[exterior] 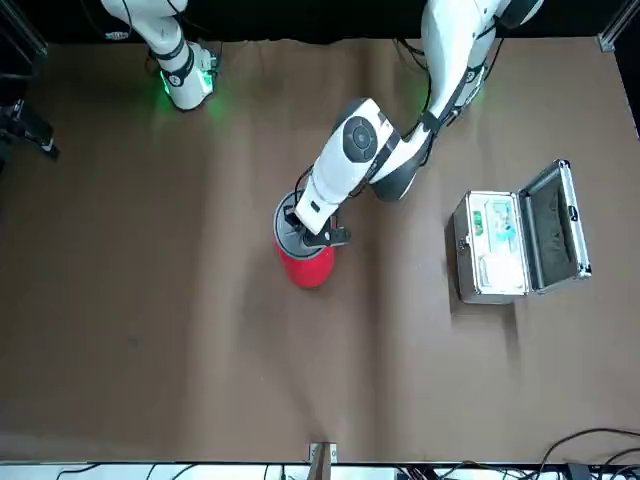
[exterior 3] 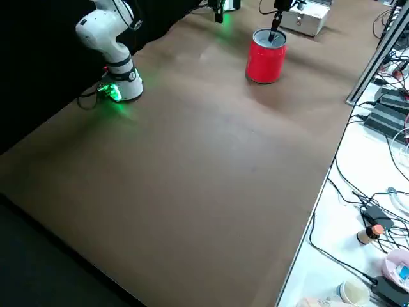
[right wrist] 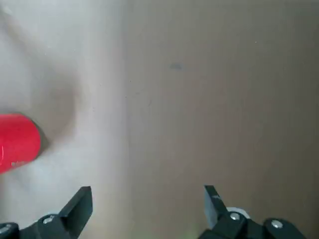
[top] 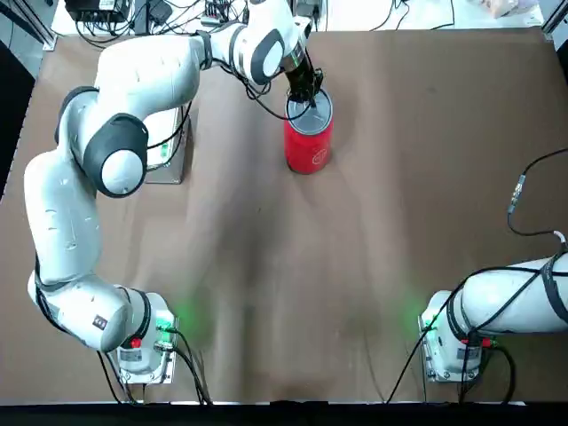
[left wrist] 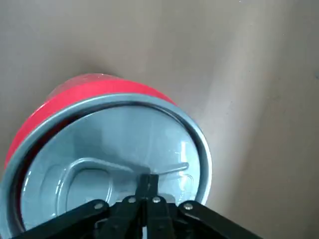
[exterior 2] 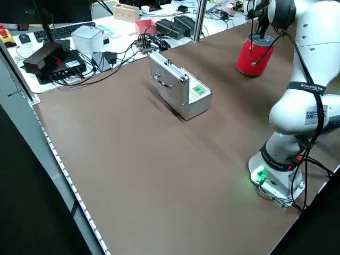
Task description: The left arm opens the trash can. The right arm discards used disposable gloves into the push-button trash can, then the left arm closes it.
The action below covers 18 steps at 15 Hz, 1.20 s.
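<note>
Trash can: the red trash can (top: 309,142) stands upright toward the far edge of the table (top: 373,240), near the middle of that edge; its grey lid (left wrist: 114,159) lies flat and closed.
Left arm: the left arm (top: 98,169) reaches across from the near left corner; its gripper (left wrist: 147,186) has the fingers pressed together, tips on the lid close to the rim.
Right arm: the right arm (top: 519,302) is parked at the near right corner, mostly cut off in the top view; its gripper (right wrist: 147,201) has fingers wide apart, holding nothing.
Gloves: I cannot find them in any view.
Silver box: the silver box (exterior: 515,245) sits open near the left edge, partly hidden under the left arm from above; its contents are hard to make out.
</note>
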Available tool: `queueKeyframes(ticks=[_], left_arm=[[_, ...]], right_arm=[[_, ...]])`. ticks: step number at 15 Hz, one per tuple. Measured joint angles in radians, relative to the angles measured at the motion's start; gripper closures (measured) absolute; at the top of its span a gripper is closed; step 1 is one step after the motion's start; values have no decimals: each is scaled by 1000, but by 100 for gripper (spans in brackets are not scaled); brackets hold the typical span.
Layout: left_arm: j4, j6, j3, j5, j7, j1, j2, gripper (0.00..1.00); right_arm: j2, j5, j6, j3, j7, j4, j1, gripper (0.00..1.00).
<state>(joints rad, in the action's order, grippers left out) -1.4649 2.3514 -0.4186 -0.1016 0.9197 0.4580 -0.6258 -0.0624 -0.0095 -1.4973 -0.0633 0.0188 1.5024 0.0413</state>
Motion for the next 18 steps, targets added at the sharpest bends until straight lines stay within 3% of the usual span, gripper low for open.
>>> queueKeyframes(ticks=[12,18], left_arm=[[13,0,2,20,61,-10,4,99],[25,-15,4,26,105,-28,58,99]], right_arm=[[0,1,0,0,0,0,0,1],[0,1,0,1,0,0,0,1]])
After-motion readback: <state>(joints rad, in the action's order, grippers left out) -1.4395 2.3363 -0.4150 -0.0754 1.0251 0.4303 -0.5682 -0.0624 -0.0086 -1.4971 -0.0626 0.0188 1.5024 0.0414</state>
